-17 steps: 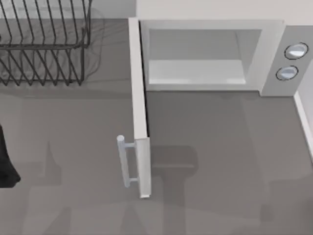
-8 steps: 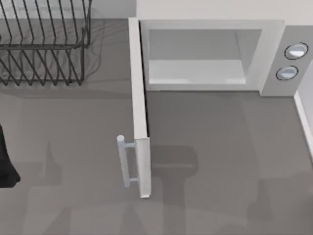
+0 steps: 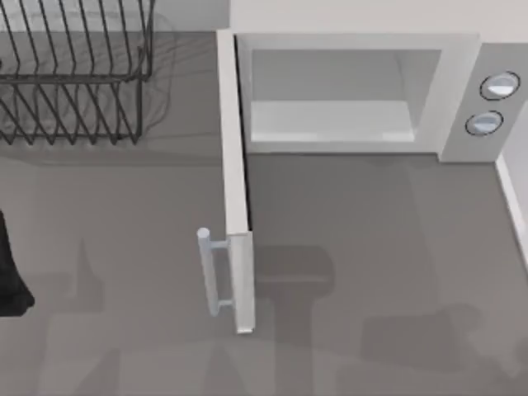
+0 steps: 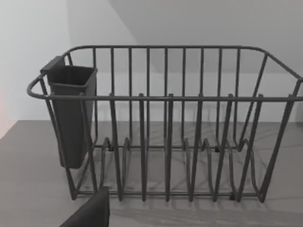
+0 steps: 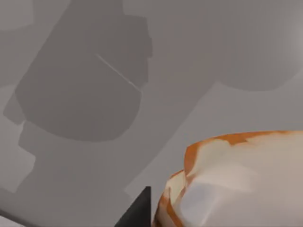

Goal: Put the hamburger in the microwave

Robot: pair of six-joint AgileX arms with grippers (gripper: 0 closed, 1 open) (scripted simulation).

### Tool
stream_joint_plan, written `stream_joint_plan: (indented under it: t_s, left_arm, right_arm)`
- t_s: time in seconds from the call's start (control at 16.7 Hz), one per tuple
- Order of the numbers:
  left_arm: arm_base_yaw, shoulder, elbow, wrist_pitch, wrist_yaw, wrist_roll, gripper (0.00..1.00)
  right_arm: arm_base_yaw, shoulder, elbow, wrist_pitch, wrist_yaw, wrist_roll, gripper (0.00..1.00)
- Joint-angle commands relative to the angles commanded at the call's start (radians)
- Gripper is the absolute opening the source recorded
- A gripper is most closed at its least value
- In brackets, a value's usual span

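Grey table, hamburger just beside right pincer finger

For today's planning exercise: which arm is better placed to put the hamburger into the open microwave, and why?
Right. Its wrist view has the hamburger right beside a gripper finger, while the left arm sits at the table's left edge facing the wire rack, beyond the microwave's open door.

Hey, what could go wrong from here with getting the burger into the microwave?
1. The door stands swung out across the table in front of the microwave, so an arm coming in from the left could strike it or its handle.
2. The hamburger sits right by a dark finger in the right wrist view; a weak grip might drop it short of the cavity.
3. The wire rack stands close to the door's hinge side.
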Motion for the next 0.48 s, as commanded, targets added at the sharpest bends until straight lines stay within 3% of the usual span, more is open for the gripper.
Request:
stream_joint_plan:
  t_s: [0.48]
  left_arm:
    - [0.0,0.0,0.0,0.0,0.0,0.0,1.0]
  right_arm:
    - [0.034,0.04,0.02,0.062,0.026,0.039,0.0]
